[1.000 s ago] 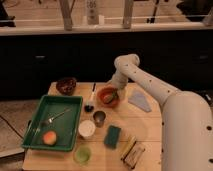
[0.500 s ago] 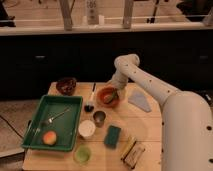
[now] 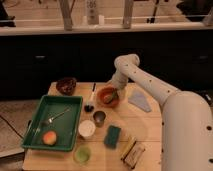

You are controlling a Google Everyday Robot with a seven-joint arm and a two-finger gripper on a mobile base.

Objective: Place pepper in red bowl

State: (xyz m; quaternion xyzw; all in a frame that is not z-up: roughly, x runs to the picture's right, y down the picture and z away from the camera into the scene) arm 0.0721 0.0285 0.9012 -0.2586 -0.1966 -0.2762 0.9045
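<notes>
The red bowl [image 3: 107, 97] sits on the wooden table [image 3: 150, 125], right of centre toward the back. My gripper [image 3: 113, 93] hangs over the bowl's inside, reaching down from the white arm [image 3: 145, 80]. A small dark-green lump, the pepper [image 3: 111, 95], shows at the gripper's tip inside the bowl. I cannot tell whether the pepper rests on the bowl or is still held.
A dark brown bowl [image 3: 66, 85] stands at the back left. A green tray [image 3: 54, 121] holds a fork and an orange-pink fruit [image 3: 49, 138]. A white cup [image 3: 87, 128], metal cup [image 3: 99, 117], green sponge [image 3: 112, 136], green cup [image 3: 82, 154], snack bag [image 3: 131, 151] and pale cloth [image 3: 140, 100] lie around.
</notes>
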